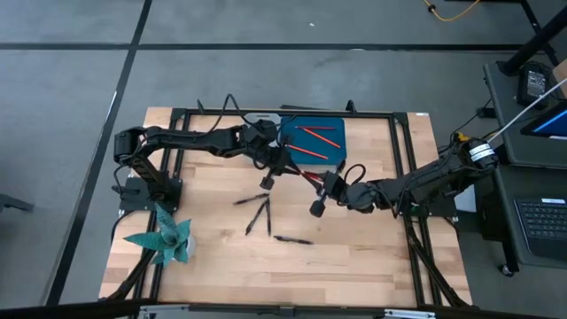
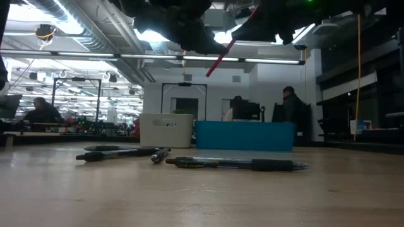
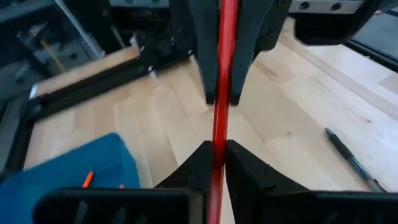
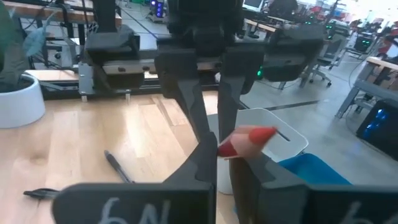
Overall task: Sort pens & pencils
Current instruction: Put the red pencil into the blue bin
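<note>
A red pencil (image 1: 310,181) hangs in the air over the middle of the table, tilted in the low view (image 2: 221,55). My left gripper (image 1: 292,170) and my right gripper (image 1: 326,186) are both shut on it, facing each other. Behind them a blue tray (image 1: 297,146) holds three more pencils (image 1: 321,135). Four black pens lie flat on the wood nearer the front: one (image 1: 252,199), a second (image 1: 259,217), a third and a fourth. My left gripper pinches the pencil's shaft (image 3: 216,155) between its two fingers, which lie across it. The pencil is clear of the table and runs on from here into the other gripper. My right gripper pinches the pencil close to its red pointed end (image 4: 239,148), one finger on each side, coming roughly level from the table's right. That end pokes out past the fingers. The pencil is off the table and tilted.
A white container (image 2: 165,129) stands at the back beside the tray. A teal plant in a white pot (image 1: 168,237) sits at the front left. Black frame rails (image 1: 403,168) run along the table's sides. People sit at desks in the room behind.
</note>
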